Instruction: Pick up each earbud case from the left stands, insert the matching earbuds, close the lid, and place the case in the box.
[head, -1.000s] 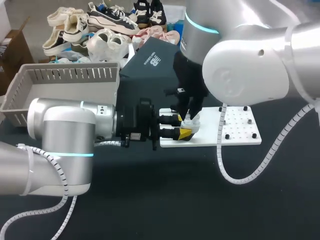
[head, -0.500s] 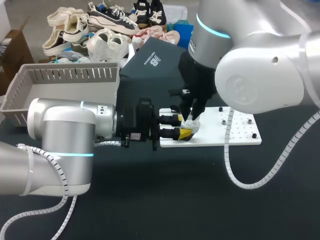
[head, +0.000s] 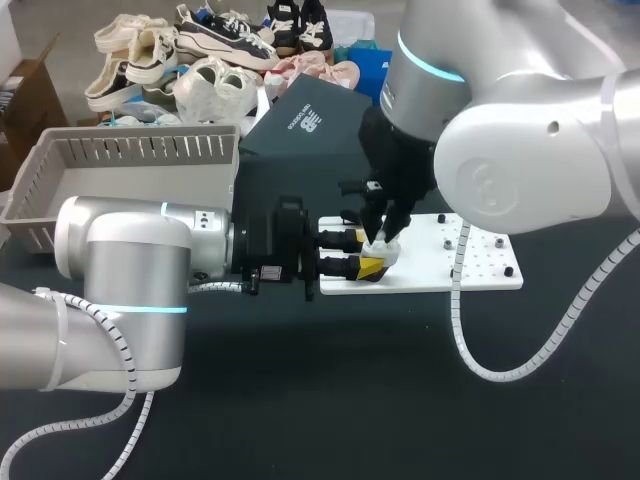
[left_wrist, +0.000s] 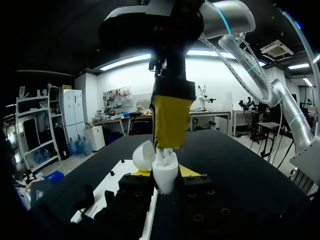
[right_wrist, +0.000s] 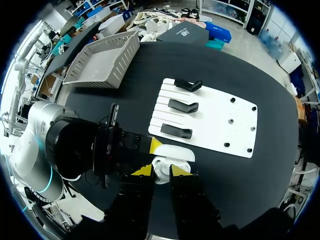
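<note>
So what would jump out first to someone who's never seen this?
Mid-table, the left gripper holds a small white earbud case, lid open, while the right gripper hangs right above it. Next to them lies a white board with black stands, and a grey basket sits at the table's far left.

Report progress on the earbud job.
Done: one earbud case is off the stands, lid open, held by the left end effector. In hand: the right end effector sits right above it, apparently at earbud insertion. Left: closing the lid, placing it in the grey box, which shows no case yet.
</note>
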